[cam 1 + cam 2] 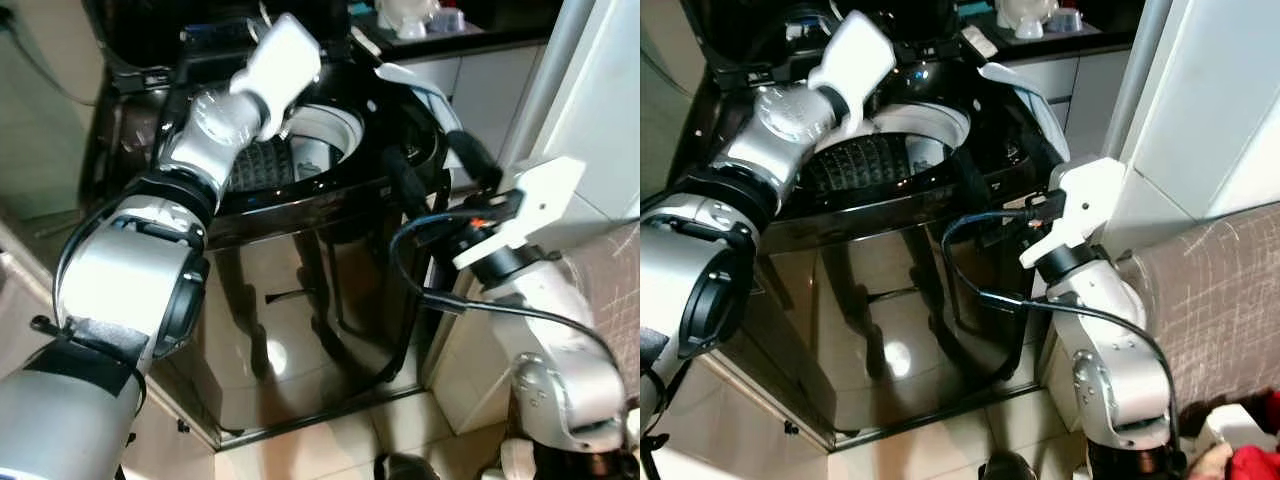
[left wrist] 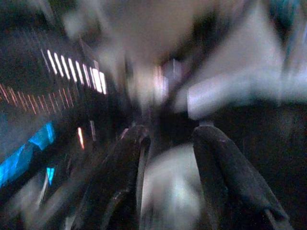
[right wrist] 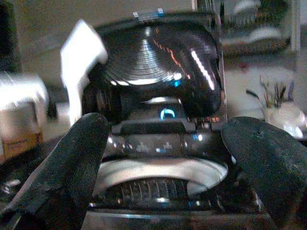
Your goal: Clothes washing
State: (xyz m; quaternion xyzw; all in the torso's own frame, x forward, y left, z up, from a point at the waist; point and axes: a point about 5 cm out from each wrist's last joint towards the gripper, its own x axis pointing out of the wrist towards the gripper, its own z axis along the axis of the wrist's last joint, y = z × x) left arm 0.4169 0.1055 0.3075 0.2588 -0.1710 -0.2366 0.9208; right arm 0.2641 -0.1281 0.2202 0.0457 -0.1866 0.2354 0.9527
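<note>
Both grippers at the open top-loading washing machine [image 1: 300, 300], loading step in hand.

Left gripper [image 2: 168, 143] reaches over the drum [image 1: 880, 160] near the back, fingers [image 2: 120, 172] spread with nothing between them (that view is blurred). Right gripper [image 3: 163, 158] waits at the machine's front right edge, fingers [image 1: 405, 180] wide apart and empty, facing the raised lid [image 3: 158, 62]. No garment can be made out in the drum; next, I judge, comes fetching laundry.
</note>
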